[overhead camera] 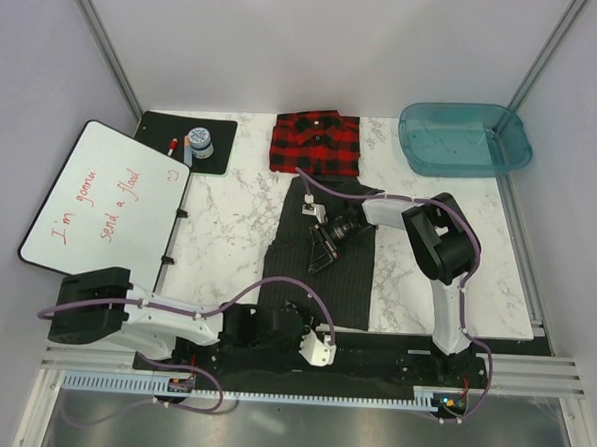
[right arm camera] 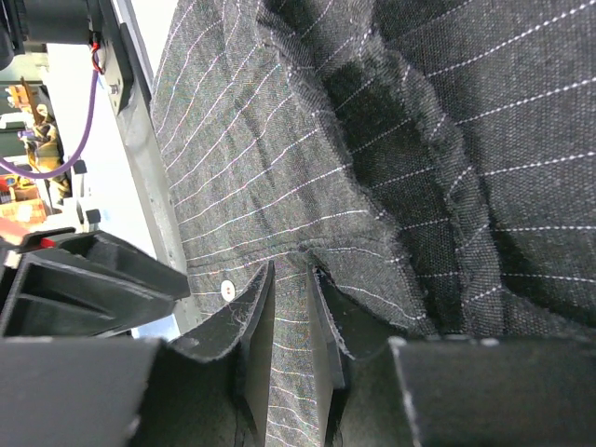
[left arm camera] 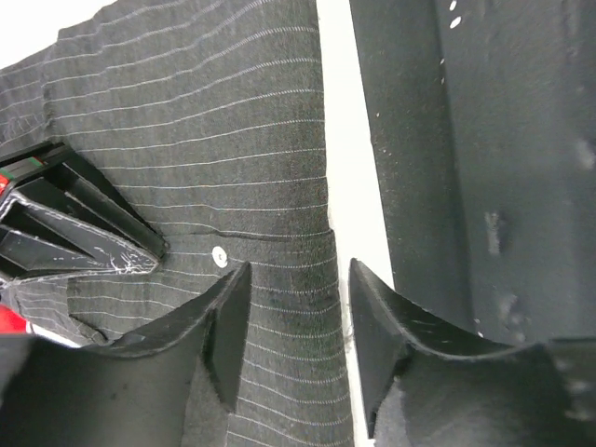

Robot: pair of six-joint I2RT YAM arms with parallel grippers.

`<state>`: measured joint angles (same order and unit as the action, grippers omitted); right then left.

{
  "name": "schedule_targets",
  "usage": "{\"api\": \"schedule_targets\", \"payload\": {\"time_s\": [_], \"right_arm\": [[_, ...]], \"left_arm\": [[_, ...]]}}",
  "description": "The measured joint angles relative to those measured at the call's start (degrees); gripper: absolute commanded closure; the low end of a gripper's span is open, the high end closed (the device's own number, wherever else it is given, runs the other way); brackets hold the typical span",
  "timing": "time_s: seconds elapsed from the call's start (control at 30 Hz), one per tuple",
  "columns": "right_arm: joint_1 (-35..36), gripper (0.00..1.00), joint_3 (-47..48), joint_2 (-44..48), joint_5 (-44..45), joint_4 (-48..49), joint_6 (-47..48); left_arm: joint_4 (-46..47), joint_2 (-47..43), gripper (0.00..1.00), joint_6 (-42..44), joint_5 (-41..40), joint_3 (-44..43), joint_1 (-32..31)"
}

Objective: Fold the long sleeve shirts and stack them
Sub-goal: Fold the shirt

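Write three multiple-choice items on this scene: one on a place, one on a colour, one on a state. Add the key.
1. Where does the plaid shirt lie?
A. Folded at the far edge of the table, left of the teal tub in the top view.
B. Inside the tub.
C. Draped over an arm.

2. What colour is the writing on the whiteboard?
A. Blue.
B. Red.
C. Green.

3. How does the right gripper stand?
A. Wide open in the air.
B. Shut on the plaid shirt.
C. Nearly closed on the pinstriped shirt.

Key:
1 A: the top view shows it folded beside the tub.
2 B: the handwritten letters are red.
3 C: the right wrist view shows it pinching striped cloth.
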<state>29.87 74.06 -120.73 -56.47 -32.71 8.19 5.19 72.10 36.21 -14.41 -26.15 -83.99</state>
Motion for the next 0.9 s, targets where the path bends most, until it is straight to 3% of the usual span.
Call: {"api": "schedule_targets", "payload": {"time_s": [0.33, 0.43, 0.47, 0.53, 0.73, 0.9], "right_arm": [[-0.2, 0.71, 0.0, -0.2, -0.4, 0.1, 0.1], [-0.3, 0.71, 0.0, -0.3, -0.7, 0.1, 0.1], [-0.3, 0.71, 0.0, -0.4, -0.9, 0.2, 0.1], [-0.4, 0.71, 0.0, -0.5, -1.2, 0.2, 0.1], [-0.1, 0.69, -1.5, 0.1, -1.7, 1.7, 0.1], [2.8, 0.59, -4.1, 3.3, 0.0, 2.0, 0.3]], "left_arm": [[4.9, 8.0, 0.63, 2.4, -3.1, 0.0, 0.0], [5.7, 9.1, 0.76, 2.5, -3.6, -0.2, -0.1], [5.7, 9.5, 0.88, 2.6, -3.7, -0.3, -0.1], [5.4, 10.6, 0.98, 2.5, -4.1, -1.0, -0.1], [-3.4, 10.5, 0.98, 0.5, -2.8, -5.5, 0.0], [-17.1, 6.7, 0.98, -4.5, 3.8, -12.5, 0.1]]}}
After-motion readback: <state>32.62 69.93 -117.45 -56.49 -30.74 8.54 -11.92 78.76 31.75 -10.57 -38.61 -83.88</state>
